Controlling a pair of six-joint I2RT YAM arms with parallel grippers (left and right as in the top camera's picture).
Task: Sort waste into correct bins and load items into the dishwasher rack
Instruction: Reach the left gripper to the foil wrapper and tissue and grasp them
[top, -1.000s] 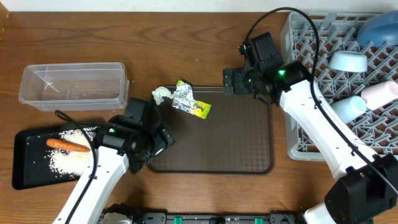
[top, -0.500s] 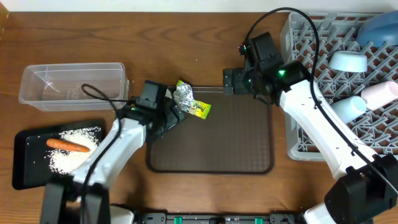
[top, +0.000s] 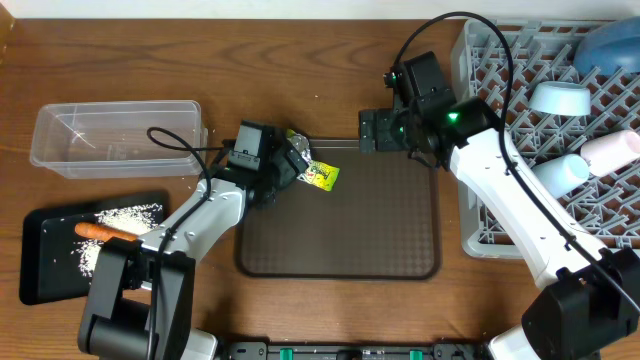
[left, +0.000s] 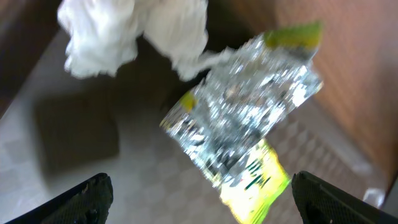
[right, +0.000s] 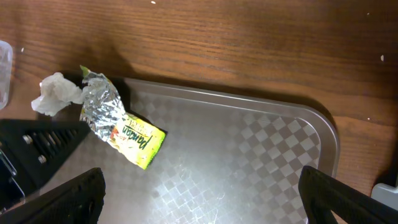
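My left gripper (top: 287, 166) is open and hovers over the waste at the brown tray's back left corner. The left wrist view shows crumpled white tissue (left: 134, 31), silver foil (left: 249, 106) and the yellow-green snack packet (left: 258, 186) between my open fingers (left: 202, 208). My right gripper (top: 373, 130) is open and empty above the tray's back edge (right: 202, 199). It sees the tissue (right: 56, 93), foil (right: 99, 106) and packet (right: 138, 142). The carrot (top: 105, 232) and rice (top: 125, 213) lie in the black tray (top: 40, 270). The clear tub (top: 120, 107) holds nothing I can make out. I see no chopsticks.
The grey rack (top: 500, 200) at the right holds the dark-blue bowl (top: 610, 45), light-blue bowl (top: 560, 98), a light-blue cup and a pink cup (top: 560, 172) (top: 612, 150). The brown tray (top: 350, 230) lies in the middle. My left gripper shows in the right wrist view (right: 37, 146).
My left arm swung from beside the black tray up and right to the tissue, foil and packet. The tissue is now hidden under it in the overhead view. The right arm has not moved.
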